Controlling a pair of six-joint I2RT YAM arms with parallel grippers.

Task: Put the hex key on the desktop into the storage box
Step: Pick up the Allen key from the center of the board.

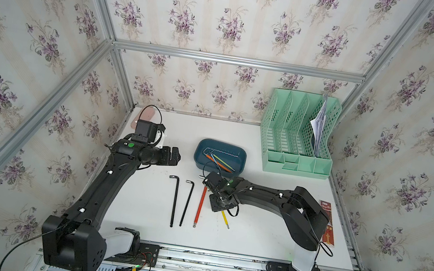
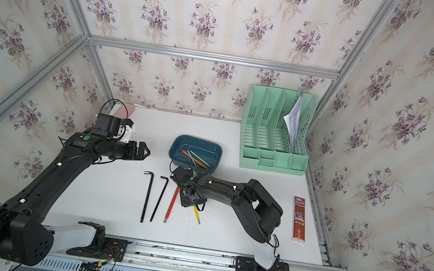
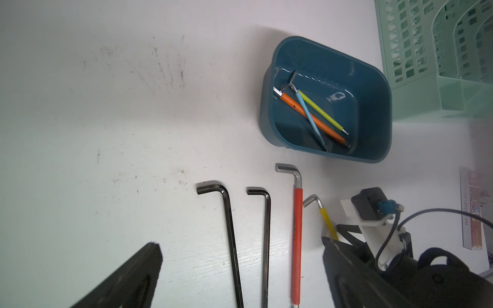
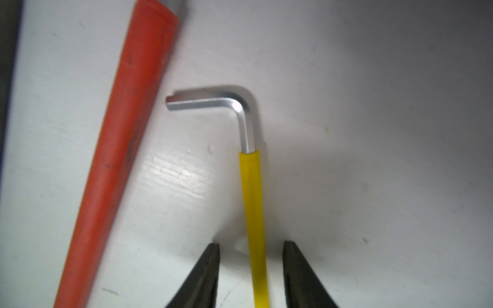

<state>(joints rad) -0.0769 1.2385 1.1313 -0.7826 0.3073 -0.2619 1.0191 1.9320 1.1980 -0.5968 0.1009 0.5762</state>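
Observation:
A yellow-sleeved hex key lies on the white desktop, partly hidden under my right wrist in both top views. My right gripper is low over it, open, with one finger on each side of the yellow shaft and a gap on both sides. Beside it lie a red-sleeved hex key and two black hex keys. The teal storage box behind them holds several coloured hex keys. My left gripper hovers open and empty at the left, above the desktop.
A mint-green file rack with papers stands at the back right. A pink case lies at the back left behind my left wrist. A narrow red box lies along the right rail. Aluminium rails edge the desktop.

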